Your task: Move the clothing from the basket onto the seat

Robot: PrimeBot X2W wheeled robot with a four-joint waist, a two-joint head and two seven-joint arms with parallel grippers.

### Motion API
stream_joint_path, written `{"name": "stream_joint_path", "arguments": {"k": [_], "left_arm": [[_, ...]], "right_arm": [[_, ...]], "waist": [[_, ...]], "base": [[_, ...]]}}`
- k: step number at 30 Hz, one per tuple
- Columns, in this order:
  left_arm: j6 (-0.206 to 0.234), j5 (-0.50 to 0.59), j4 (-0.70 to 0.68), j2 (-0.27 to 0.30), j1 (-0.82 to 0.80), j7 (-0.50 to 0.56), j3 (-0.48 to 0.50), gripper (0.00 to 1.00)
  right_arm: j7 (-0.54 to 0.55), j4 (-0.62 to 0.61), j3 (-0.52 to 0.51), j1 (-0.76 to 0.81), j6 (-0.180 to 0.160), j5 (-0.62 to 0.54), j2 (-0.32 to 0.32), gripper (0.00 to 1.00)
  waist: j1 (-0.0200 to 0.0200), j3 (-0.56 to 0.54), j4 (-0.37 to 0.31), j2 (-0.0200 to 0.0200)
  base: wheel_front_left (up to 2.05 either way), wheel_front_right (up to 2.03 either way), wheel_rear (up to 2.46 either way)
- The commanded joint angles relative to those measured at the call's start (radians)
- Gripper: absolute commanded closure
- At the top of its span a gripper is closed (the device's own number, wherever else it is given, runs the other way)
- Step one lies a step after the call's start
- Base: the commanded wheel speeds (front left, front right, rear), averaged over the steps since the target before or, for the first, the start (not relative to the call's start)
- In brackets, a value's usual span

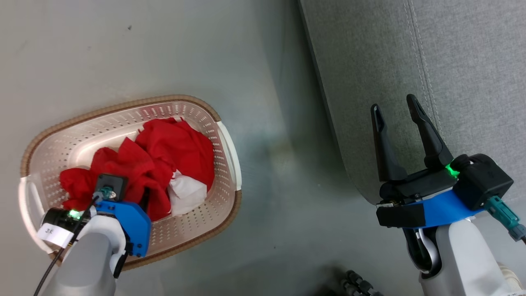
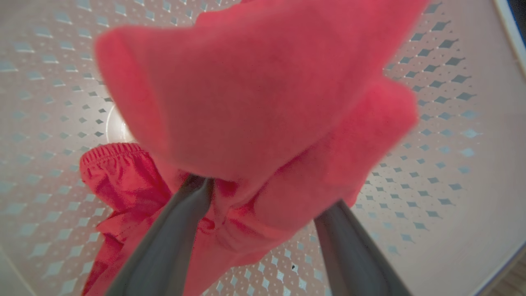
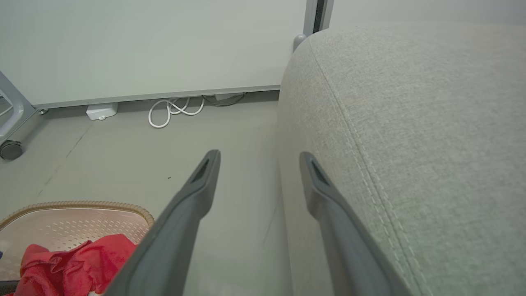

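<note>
Down in the basket (image 1: pixel 164 99), the left gripper (image 2: pixel 265 197) reaches among the clothing (image 1: pixel 172 148), its two dark fingers (image 2: pixel 172 230) spread wide. Red fabric is bunched between and over them, hiding their tips. The left wrist view shows a blurred red fold close to the lens and, beyond it, a gathered elastic hem (image 2: pixel 113 150) lying against the basket's perforated wall. Whether the fingers press on the cloth cannot be told.

The clothing lies heaped inside the basket, across most of its length, with a white patch (image 1: pixel 187 193) showing at the heap's near edge. The basket stands on the grey floor (image 1: pixel 123 49), apart from the seat, with a strip of bare floor between them.

The right gripper (image 1: pixel 394 105) hangs over the seat's rounded corner, its fingers parted and holding nothing. The stitched seam (image 1: pixel 419 61) runs along the grey cushion just beside it.

In the right wrist view, a looped white cable (image 3: pixel 172 111) lies on the floor at the foot of a pale wall panel (image 3: pixel 144 41), and a caster wheel (image 3: pixel 10 150) shows at the left edge.
</note>
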Motion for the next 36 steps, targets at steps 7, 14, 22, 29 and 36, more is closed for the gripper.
{"name": "stream_joint_path", "arguments": {"k": [7, 14, 22, 29, 36], "left_arm": [[0.002, -0.026, 0.055, 0.018, -0.068, 0.013, 0.001, 1.0], [-0.001, -0.045, 0.084, 0.004, -0.081, -0.022, -0.019, 1.0], [-0.003, -0.069, 0.123, -0.049, -0.075, -0.078, -0.052, 1.0], [-0.001, -0.115, 0.107, -0.108, -0.031, -0.109, -0.173, 1.0], [-0.002, -0.241, -0.001, -0.138, -0.009, -0.109, -0.361, 1.0]], "right_arm": [[-0.004, -0.006, 0.009, -0.026, 0.0, 0.025, -0.001, 0.0], [-0.004, 0.004, 0.008, -0.03, 0.0, 0.016, -0.001, 0.0], [-0.004, 0.031, -0.016, -0.021, 0.0, -0.03, -0.001, 0.0], [-0.004, 0.067, -0.048, 0.024, 0.0, -0.082, -0.002, 0.0], [-0.004, 0.114, -0.072, 0.102, 0.0, -0.135, -0.002, 0.0]], "waist": [[-0.0002, 0.047, -0.038, 0.0], [-0.0002, 0.03, -0.025, 0.0], [-0.0002, -0.086, 0.043, 0.0], [-0.0002, -0.267, 0.135, 0.0], [-0.0002, -0.486, 0.247, 0.0]], "base": [[0.0, 0.0, 0.0], [0.0, 0.0, 0.0], [0.0, 0.0, 0.0], [0.0, 0.0, 0.0], [0.0, 0.0, 0.0]]}}
